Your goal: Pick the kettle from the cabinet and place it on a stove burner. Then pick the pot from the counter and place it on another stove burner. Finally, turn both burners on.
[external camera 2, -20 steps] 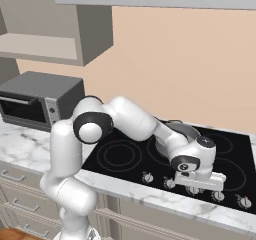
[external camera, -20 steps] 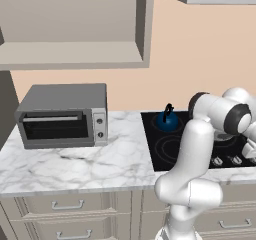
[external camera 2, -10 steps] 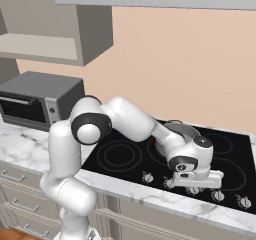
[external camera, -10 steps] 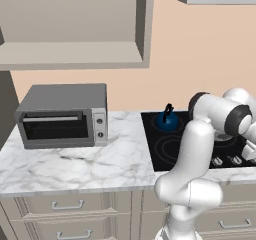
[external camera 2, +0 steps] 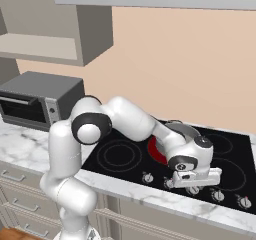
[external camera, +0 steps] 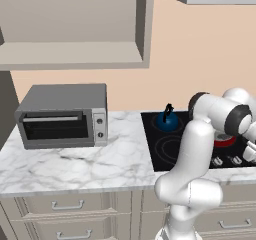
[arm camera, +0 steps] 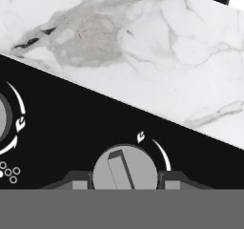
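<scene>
Gripper (external camera 2: 194, 188): low over the cooktop's front edge; fingertips (arm camera: 80, 182) stand part open on either side of one round grey knob (arm camera: 125, 168), close against its sides; whether they press it cannot be told.

Knobs: five visible along the front strip in the right base view; a second knob (arm camera: 3, 118) sits at the hand view's left edge.

Counter (external camera: 75, 166): white marble, one toaster oven (external camera: 62, 115) at its left end.

Stove burners: three rings (external camera 2: 120, 155) dark and bare; one (external camera 2: 156, 149) glowing red under the grey pot (external camera 2: 181, 130), the forearm crossing in front of it. A second after the earliest frame, that burner has turned red.

Kettle (external camera: 167, 119): one, dark blue, on the rear left burner.

Cabinet (external camera: 75, 26): one, shelf bare.
</scene>
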